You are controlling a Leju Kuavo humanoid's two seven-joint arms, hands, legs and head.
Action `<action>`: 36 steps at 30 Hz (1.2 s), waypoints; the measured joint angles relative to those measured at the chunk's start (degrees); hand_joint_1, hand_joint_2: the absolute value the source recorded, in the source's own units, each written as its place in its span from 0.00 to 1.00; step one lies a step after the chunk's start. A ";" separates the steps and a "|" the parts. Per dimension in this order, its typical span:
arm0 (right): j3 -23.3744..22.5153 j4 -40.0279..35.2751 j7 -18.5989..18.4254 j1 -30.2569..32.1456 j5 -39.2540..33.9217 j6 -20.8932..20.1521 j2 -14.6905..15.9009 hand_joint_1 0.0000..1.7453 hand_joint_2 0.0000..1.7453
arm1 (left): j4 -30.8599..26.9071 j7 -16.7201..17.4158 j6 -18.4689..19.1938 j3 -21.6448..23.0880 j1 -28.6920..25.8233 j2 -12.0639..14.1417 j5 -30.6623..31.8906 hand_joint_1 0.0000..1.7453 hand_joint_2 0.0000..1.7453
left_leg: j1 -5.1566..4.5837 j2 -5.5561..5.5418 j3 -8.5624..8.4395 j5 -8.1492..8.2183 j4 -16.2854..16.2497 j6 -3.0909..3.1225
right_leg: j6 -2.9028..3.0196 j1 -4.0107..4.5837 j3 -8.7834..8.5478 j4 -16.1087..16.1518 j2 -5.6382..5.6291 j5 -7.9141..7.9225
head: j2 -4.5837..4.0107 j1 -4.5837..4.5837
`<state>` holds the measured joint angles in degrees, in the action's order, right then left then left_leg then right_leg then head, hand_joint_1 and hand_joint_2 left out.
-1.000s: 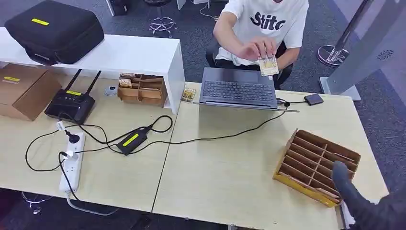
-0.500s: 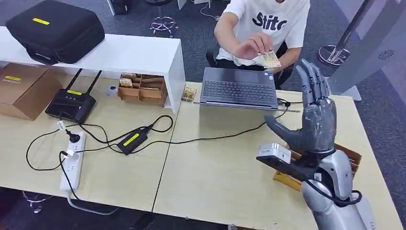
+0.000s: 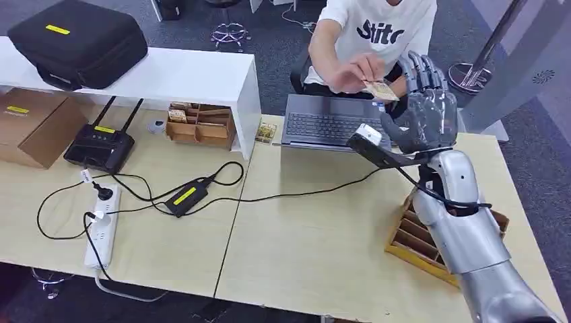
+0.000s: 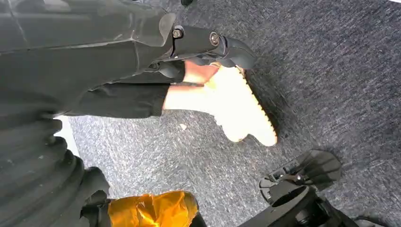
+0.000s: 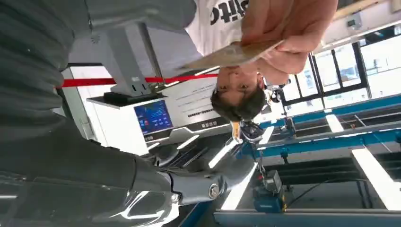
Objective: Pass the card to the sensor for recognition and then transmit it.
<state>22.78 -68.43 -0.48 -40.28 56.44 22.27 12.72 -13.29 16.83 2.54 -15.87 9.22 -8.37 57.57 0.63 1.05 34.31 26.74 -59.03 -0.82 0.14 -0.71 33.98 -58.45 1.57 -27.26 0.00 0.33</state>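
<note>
now higher — right hand [image 3: 421,114] by card [image 3: 378,88]

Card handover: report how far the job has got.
Done: the right hand is raised over the laptop, fingers apart, beside the card. In hand: the person's hand holds the card out, not yet gripped. Left: take it, present it to the sensor, pass it on.

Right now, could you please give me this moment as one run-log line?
phase: card handover | right hand: raised, open, beside card | card: held by person's hand | laptop: open on table
</note>
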 joint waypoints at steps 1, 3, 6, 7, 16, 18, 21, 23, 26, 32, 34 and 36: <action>0.13 0.85 0.00 -0.24 0.00 0.04 -0.04 0.87 1.00 | 0.00 0.00 -0.02 0.09 0.01 0.00 0.00 0.00 1.00 | 0.00 0.01 0.00 0.00 0.00 0.00 | 0.00 0.00 0.02 0.00 -0.01 0.00 | 0.00 0.02; 0.33 1.61 0.02 -0.34 0.02 0.06 -0.07 0.87 1.00 | -0.02 -0.02 -0.02 0.20 0.01 0.00 0.00 0.00 1.00 | 0.00 0.00 0.01 0.01 0.00 0.00 | -0.01 0.00 0.02 0.02 0.01 -0.02 | 0.00 0.00; 0.72 2.53 0.02 -0.40 0.00 0.06 -0.09 0.87 1.00 | 0.00 -0.02 -0.02 0.39 0.01 0.00 0.00 0.00 1.00 | 0.00 0.00 0.02 0.01 0.00 -0.01 | -0.01 0.00 0.03 0.01 0.00 -0.02 | 0.00 0.00; 0.81 2.75 0.02 -0.40 0.00 0.06 -0.09 0.87 1.00 | 0.00 -0.02 -0.02 0.39 0.01 0.00 0.00 0.00 1.00 | 0.00 0.00 0.02 0.01 0.00 -0.01 | -0.01 0.00 0.03 0.01 0.00 -0.02 | 0.00 0.00; 1.20 3.49 0.20 -0.52 0.70 0.61 -0.11 0.94 1.00 | 0.00 -0.04 -0.17 0.39 -0.01 0.00 -0.07 0.00 1.00 | 0.00 -0.01 0.01 0.00 0.00 0.00 | -0.01 0.00 0.02 0.01 0.02 -0.01 | 0.00 0.00; 1.27 3.45 0.50 -0.37 0.81 0.83 -0.11 0.95 1.00 | 0.00 -0.07 -0.17 0.39 -0.02 0.00 -0.13 0.00 1.00 | 0.00 -0.01 0.01 0.00 0.00 0.00 | -0.01 0.00 0.02 0.02 0.02 -0.01 | 0.00 0.00; 1.35 3.32 0.98 0.06 0.90 1.03 -0.11 0.96 1.00 | 0.00 -0.07 -0.20 0.39 -0.02 0.00 -0.20 0.00 1.00 | 0.00 -0.01 0.02 0.01 0.00 0.00 | -0.01 0.00 0.02 0.02 0.01 -0.01 | 0.00 0.00; 1.38 2.97 1.27 0.45 1.00 1.03 -0.11 0.95 1.00 | 0.00 -0.09 -0.22 0.39 -0.02 0.02 -0.24 0.00 1.00 | 0.00 -0.01 0.02 0.01 0.00 0.00 | -0.01 0.00 0.02 0.02 0.01 -0.01 | 0.00 0.00; 1.51 2.38 1.77 0.92 1.31 1.00 -0.11 0.93 1.00 | 0.00 -0.33 -0.28 0.39 -0.02 0.02 -0.37 0.00 1.00 | 0.00 0.00 0.01 0.01 0.00 -0.01 | -0.01 0.00 0.04 0.02 0.00 -0.02 | 0.00 0.00; 1.55 0.70 2.08 2.20 1.84 1.03 0.22 0.93 1.00 | 0.00 -0.59 -0.37 0.39 -0.10 0.02 -0.63 0.00 1.00 | 0.00 0.01 0.01 0.01 0.00 -0.01 | -0.01 0.00 0.05 0.02 0.00 -0.02 | 0.00 0.00; 1.55 0.43 2.08 2.40 1.84 1.03 0.26 0.93 1.00 | 0.00 -0.59 -0.37 0.39 -0.10 0.02 -0.66 0.00 1.00 | 0.00 0.01 0.01 0.01 0.00 -0.01 | -0.01 0.00 0.05 0.02 0.00 -0.02 | 0.00 0.00; 1.51 -0.04 2.14 2.76 1.44 1.07 0.52 0.94 1.00 | 0.00 -0.79 -0.55 0.39 -0.12 0.02 -0.92 0.00 1.00 | 0.00 0.01 0.01 0.01 0.00 -0.01 | -0.01 0.00 0.05 0.02 -0.01 -0.02 | 0.00 0.00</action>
<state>24.28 -68.47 1.66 -37.52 57.88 23.34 13.24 -13.29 16.04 1.99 -15.47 9.10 -8.35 56.66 0.63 1.06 34.32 26.75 -59.03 -0.82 0.13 -0.70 34.03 -58.42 1.56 -27.28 0.00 0.33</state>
